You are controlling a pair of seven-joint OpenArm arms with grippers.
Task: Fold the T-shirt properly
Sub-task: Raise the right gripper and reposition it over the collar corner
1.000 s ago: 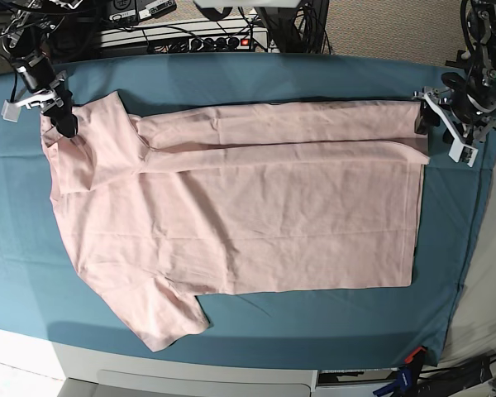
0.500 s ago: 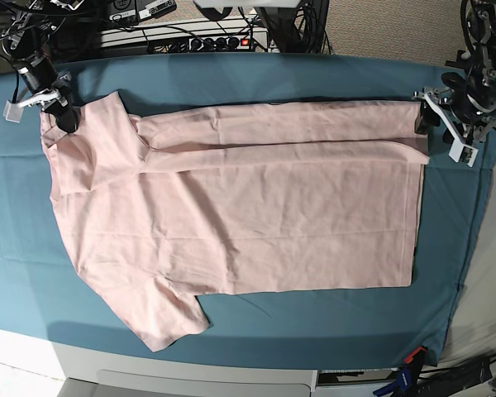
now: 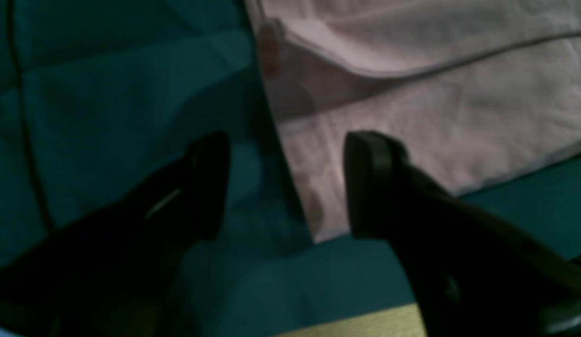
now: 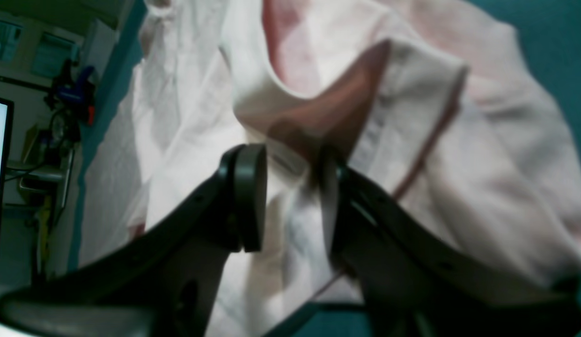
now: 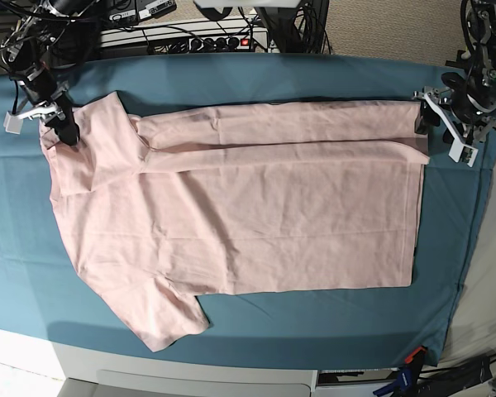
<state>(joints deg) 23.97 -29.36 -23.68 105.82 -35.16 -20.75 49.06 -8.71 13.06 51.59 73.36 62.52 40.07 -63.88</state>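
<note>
The pale pink T-shirt lies spread flat on the teal table cloth, plain side up, stretching from one gripper across to the other. Its top long edge is folded over into a narrow band, and a short sleeve sticks out at the lower side, well apart from both grippers.

Over to the right gripper: its jaws stand partly apart, and pink fabric sits right in the gap between them. A turned-up sleeve hem rises just beyond the fingertips, showing its darker inside. One finger hangs over the cloth, the other looks pressed against the fabric, though whether it truly pinches anything I cannot tell. In the base view this gripper sits at the shirt's upper sleeve corner.

Now the left gripper: jaws wide apart, nothing between them but table cloth and the shirt's bottom hem. The hem runs straight through the gap, one finger above pink fabric, the other above teal. The folded band's edge lies just beyond the fingertips. In the base view this gripper hangs at the hem end of the fold.

Behind the table, beyond both grippers, runs a power strip with cables.
</note>
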